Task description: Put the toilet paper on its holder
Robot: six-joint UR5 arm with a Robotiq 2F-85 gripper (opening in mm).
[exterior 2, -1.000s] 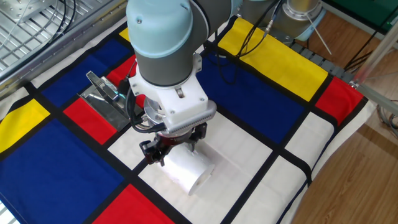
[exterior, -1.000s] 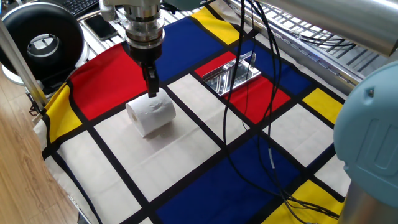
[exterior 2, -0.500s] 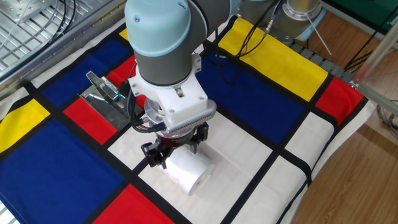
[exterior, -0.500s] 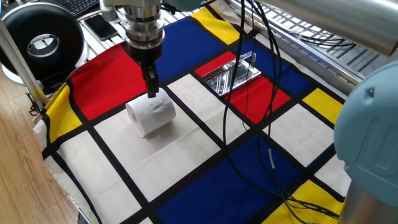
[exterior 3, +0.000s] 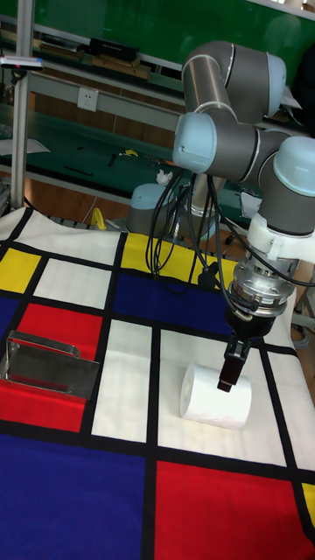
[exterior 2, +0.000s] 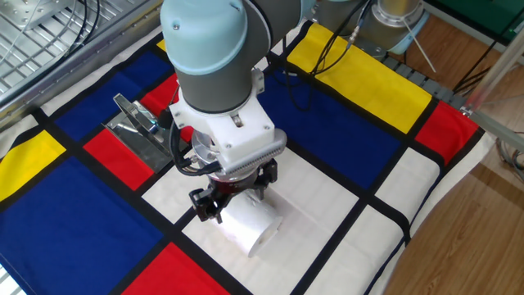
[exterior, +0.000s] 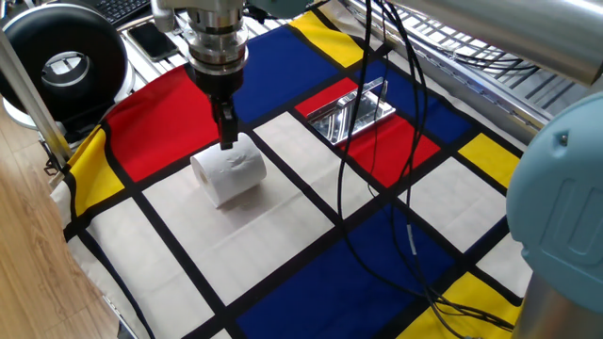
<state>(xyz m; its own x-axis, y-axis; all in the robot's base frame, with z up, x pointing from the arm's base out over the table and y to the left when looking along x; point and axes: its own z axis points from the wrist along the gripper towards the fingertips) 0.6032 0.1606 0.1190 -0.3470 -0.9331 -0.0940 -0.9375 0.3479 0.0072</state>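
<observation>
The toilet paper (exterior: 231,174) is a white roll lying on its side on a white square of the checked cloth, also seen in the other fixed view (exterior 2: 250,229) and the tall view (exterior 3: 206,398). My gripper (exterior: 226,139) points straight down over the roll's back end, with its fingers (exterior 2: 205,205) spread just above the roll and not closed on it. The holder (exterior: 356,113), a shiny chrome plate with a bar, lies apart from the roll on a red patch (exterior 2: 135,123), (exterior 3: 48,367).
Black cables (exterior: 377,160) trail across the cloth past the holder. A round black device (exterior: 66,61) and a phone (exterior: 151,40) sit beyond the cloth's far corner. One of the arm's pale blue joints is at the right. The cloth's edge (exterior: 89,254) drops to wooden floor.
The gripper has shifted very slightly over the roll, a touch lower. The roll and the holder have not moved.
</observation>
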